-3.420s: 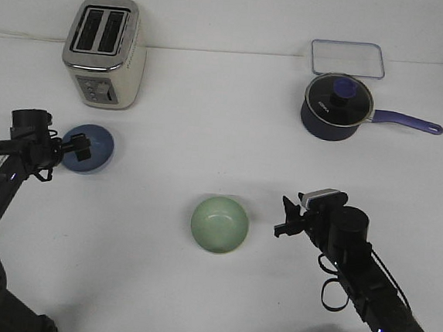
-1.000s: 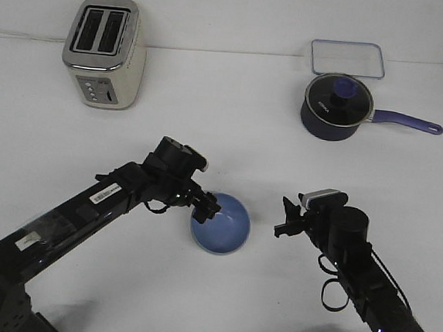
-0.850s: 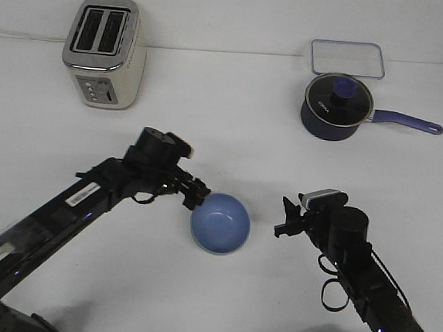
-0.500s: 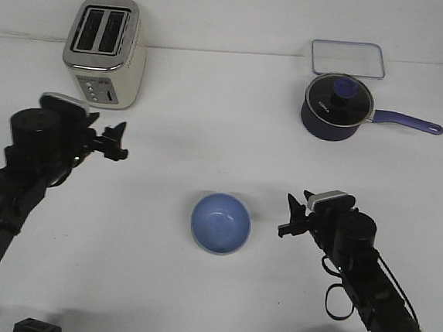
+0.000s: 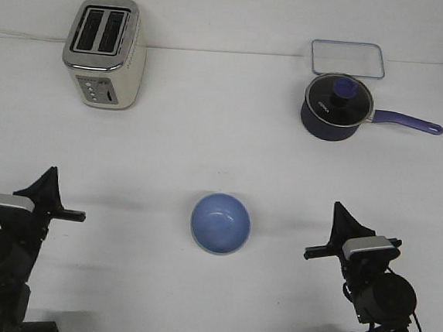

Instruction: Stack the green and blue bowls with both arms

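Overhead-angled front view of white table (image 5: 207,149). Small round light periwinkle blue bowl (image 5: 220,223) near centre front, upright, open side up, apparently nested over the pale green bowl, none of which shows from here. Stack judged complete, or nearly so.

Left black gripper (image 5: 62,213) high above the table at the front left edge, well apart from the bowl, holding nothing; thin fingers point toward the table's middle, whether spread or pressed together cannot be told. Right black gripper (image 5: 319,252) high above the table at the front right edge, also well apart from the bowl, empty-handed; finger spacing likewise unclear.

Cream and chrome two-slot toaster (image 5: 105,52) at the back left. Dark navy lidded saucepan with purple handle (image 5: 339,108) at the back right, clear rectangular plastic lid (image 5: 347,58) just behind it.

Step in hand judged as parking both arms. Best done slowly and outward, away from the bowl, leaving the stack undisturbed.
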Controlling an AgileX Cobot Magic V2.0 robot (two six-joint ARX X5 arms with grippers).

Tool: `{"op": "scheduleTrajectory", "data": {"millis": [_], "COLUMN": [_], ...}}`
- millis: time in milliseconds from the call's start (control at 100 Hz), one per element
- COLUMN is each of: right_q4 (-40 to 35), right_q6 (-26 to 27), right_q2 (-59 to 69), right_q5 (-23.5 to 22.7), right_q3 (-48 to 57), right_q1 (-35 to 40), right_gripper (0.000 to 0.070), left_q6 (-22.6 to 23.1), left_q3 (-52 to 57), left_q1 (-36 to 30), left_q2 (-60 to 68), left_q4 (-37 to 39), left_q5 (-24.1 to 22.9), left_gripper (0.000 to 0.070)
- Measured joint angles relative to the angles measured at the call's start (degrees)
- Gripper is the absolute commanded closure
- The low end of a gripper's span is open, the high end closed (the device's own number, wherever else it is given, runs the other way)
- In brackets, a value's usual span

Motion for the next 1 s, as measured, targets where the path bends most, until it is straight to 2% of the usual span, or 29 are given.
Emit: {"op": "scheduleTrajectory", "data": {"millis": [90,260,890,1000], "right_q4": [0.0,0.2,1.2,1.2], "right_q6": [0.0,0.0,0.0,0.0], "right_q2": [-0.7,-0.3,-0.4,-0.4], "right_q5": [0.5,0.5,0.5,0.5], "right_q3": [-0.2,-0.5,-0.5,-0.5], "right_q1": [0.0,0.0,0.0,0.0], "right_gripper": [0.0700,0.0700,0.0700,0.0700], "left_q6": [-1.0,-2.4,-2.5,-1.9], "left_q3": [-4.7,-4.7,-4.4,-4.4], "left_q1": [-0.1,-0.1,-0.3,-0.6], "left_q2": [-1.9,-1.6,-1.9,-4.8], "left_q4": [1.4,2.4,2.4,0.1], "left_q5": [-0.7,-2.8,-2.9,-4.2], "left_gripper": [0.0689,0.0688,0.0688,0.0688]}}
